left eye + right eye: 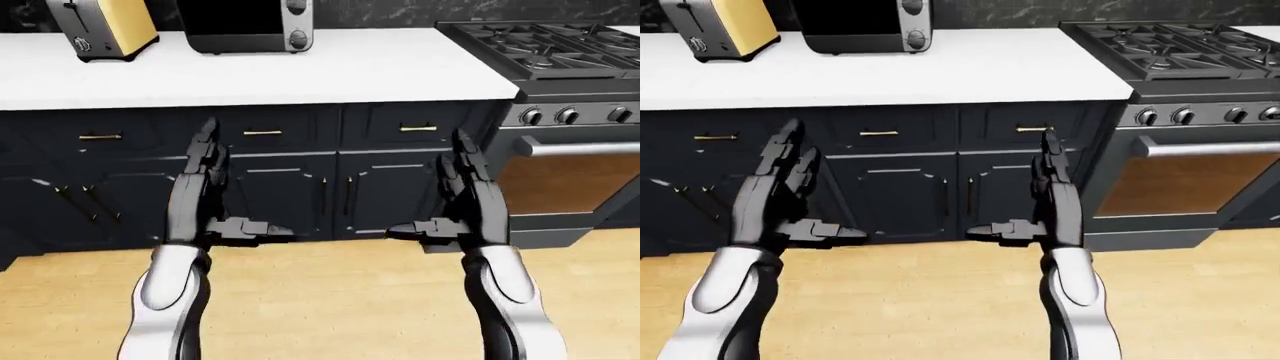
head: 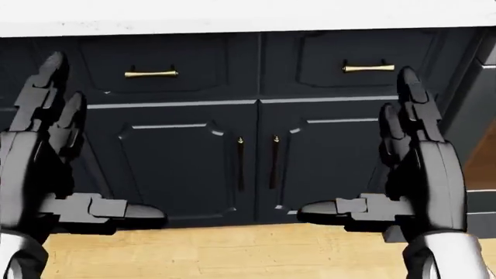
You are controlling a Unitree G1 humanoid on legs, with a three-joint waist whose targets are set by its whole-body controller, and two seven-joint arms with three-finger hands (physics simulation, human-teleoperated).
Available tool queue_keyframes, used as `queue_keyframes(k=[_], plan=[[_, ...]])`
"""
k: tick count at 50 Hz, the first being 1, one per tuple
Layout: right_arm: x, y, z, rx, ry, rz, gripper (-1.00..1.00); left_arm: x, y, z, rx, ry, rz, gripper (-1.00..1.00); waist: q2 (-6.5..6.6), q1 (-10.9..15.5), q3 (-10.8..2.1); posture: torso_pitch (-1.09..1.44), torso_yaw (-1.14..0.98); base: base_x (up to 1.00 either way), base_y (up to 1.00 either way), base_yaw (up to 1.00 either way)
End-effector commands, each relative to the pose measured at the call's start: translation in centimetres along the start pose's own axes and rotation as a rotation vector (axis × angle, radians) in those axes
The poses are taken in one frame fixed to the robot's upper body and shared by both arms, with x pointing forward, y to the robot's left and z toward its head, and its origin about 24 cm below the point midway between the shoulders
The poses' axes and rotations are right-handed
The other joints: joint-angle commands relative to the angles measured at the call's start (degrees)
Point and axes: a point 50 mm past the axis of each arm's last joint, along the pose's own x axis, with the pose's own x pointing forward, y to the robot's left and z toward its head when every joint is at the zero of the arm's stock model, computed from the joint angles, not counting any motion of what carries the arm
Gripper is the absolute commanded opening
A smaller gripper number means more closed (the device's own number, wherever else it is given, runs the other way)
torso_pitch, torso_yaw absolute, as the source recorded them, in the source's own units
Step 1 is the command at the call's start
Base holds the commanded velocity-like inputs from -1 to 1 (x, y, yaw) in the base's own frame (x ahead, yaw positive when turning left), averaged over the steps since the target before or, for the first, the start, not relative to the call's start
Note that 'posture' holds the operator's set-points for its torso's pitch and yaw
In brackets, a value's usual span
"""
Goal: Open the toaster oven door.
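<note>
The toaster oven [image 1: 247, 25] is sitting at the top of the left-eye view on the white counter [image 1: 330, 71], cut off by the frame edge, its door shut, a yellow toaster [image 1: 103, 28] just left of it. Both hands are hanging well below it before the dark cabinets [image 1: 290, 187] — left hand [image 1: 205, 195] and right hand [image 1: 465, 199] spread wide, gripping nothing. The stove [image 1: 560, 52] is standing at right.
</note>
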Motion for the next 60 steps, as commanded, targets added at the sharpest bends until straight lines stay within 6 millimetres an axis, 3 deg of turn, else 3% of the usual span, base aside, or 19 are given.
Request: queue_keyframes(k=[1, 11, 12, 14, 20, 24, 27, 30, 31, 34, 39, 43, 44, 46, 53, 55, 57, 58, 60], plan=[[-0.2, 0.4, 2.6, 0.005, -0.089, 0.018, 1.00, 0.0, 0.1, 2.0, 0.003, -0.051, 0.000, 1.00, -0.06, 0.02, -1.10, 0.00, 0.00, 0.00, 0.00, 0.00], [-0.4, 0.5, 6.8, 0.025, -0.165, 0.034, 1.00, 0.6, 0.5, 4.6, 0.025, -0.095, 0.006, 1.00, -0.17, 0.09, -0.33, 0.00, 0.00, 0.00, 0.00, 0.00], [-0.5, 0.5, 7.1, 0.031, -0.170, 0.034, 1.00, 0.5, 0.5, 4.7, 0.024, -0.097, 0.007, 1.00, 0.12, 0.02, -1.43, 0.00, 0.00, 0.12, 0.00, 0.00], [-0.7, 0.6, 7.1, 0.037, -0.179, 0.042, 1.00, 0.4, 0.5, 4.6, 0.020, -0.098, 0.010, 1.00, 0.29, -0.05, 0.77, 0.00, 0.00, 0.14, 0.00, 0.00], [-0.8, 0.6, 6.8, 0.050, -0.166, 0.046, 1.00, 0.3, 0.3, 4.5, 0.022, -0.102, 0.007, 1.00, -1.07, -0.20, 1.55, 0.00, 0.00, 0.15, 0.00, 0.00], [-0.9, 0.7, 6.7, 0.055, -0.165, 0.050, 1.00, 0.3, 0.2, 4.6, 0.026, -0.104, 0.008, 1.00, -0.50, -0.23, 1.14, 0.00, 0.00, 0.16, 0.00, 0.00], [-0.9, 0.7, 6.4, 0.062, -0.163, 0.052, 1.00, 0.2, 0.1, 4.5, 0.025, -0.103, 0.008, 1.00, 0.95, -0.22, 1.13, 0.00, 0.00, 0.15, 0.00, 0.00], [-0.7, 0.7, 6.0, 0.063, -0.160, 0.055, 1.00, 0.2, 0.1, 4.2, 0.020, -0.097, 0.010, 1.00, 4.68, -0.36, 0.86, 0.00, 0.00, 0.15, 0.00, 0.00], [-0.8, 0.7, 6.0, 0.064, -0.159, 0.056, 1.00, 0.2, 0.1, 4.1, 0.019, -0.096, 0.011, 1.00, 2.96, 0.20, 1.21, 0.00, 0.00, 0.14, 0.00, 0.00], [-1.0, 0.9, 5.9, 0.067, -0.155, 0.063, 1.00, 0.2, 0.0, 3.9, 0.015, -0.091, 0.009, 1.00, 3.40, 0.08, 0.97, 0.00, 0.00, 0.15, 0.00, 0.00], [-1.1, 0.9, 5.5, 0.070, -0.150, 0.065, 1.00, 0.1, 0.0, 3.7, 0.015, -0.090, 0.007, 1.00, 1.05, 0.25, 1.44, 0.00, 0.00, 0.19, 0.00, 0.00], [-1.1, 1.0, 5.4, 0.070, -0.148, 0.067, 1.00, 0.1, -0.1, 3.6, 0.016, -0.090, 0.004, 1.00, -4.07, 0.62, 0.30, 0.00, 0.00, 0.22, 0.00, 0.00], [-1.0, 1.0, 5.1, 0.070, -0.145, 0.067, 1.00, 0.2, -0.1, 3.5, 0.015, -0.089, 0.004, 1.00, -2.45, -0.05, 0.78, 0.00, 0.00, 0.27, 0.00, 0.00], [-1.0, 1.0, 4.9, 0.072, -0.144, 0.069, 1.00, 0.2, -0.1, 3.4, 0.014, -0.088, 0.005, 1.00, -2.92, 0.05, 1.55, 0.00, 0.00, 0.35, 0.00, 0.00], [-1.2, 0.9, 4.7, 0.076, -0.138, 0.067, 1.00, 0.1, -0.3, 3.1, 0.012, -0.084, 0.003, 1.00, 0.54, -0.67, 2.05, 0.00, 0.00, 0.41, 0.00, 0.00], [-1.2, 0.9, 4.5, 0.077, -0.136, 0.065, 1.00, 0.1, -0.2, 3.1, 0.012, -0.083, 0.004, 1.00, 2.53, -1.04, 1.69, 0.00, 0.00, 0.41, 0.00, 0.00], [-1.2, 0.9, 4.4, 0.077, -0.135, 0.065, 1.00, 0.1, -0.2, 3.1, 0.012, -0.083, 0.004, 1.00, 6.37, -0.87, 0.20, 0.00, 0.00, 0.41, 0.00, 0.00], [-1.2, 0.9, 4.4, 0.079, -0.135, 0.066, 1.00, 0.1, -0.2, 3.0, 0.012, -0.083, 0.005, 1.00, 3.97, -0.10, 1.32, 0.00, 0.00, 0.41, 0.00, 0.00], [-1.2, 0.9, 4.3, 0.088, -0.130, 0.067, 1.00, 0.1, -0.2, 2.9, 0.012, -0.082, 0.006, 1.00, 4.43, -0.01, 1.38, 0.00, 0.00, 0.41, 0.00, 0.00]])
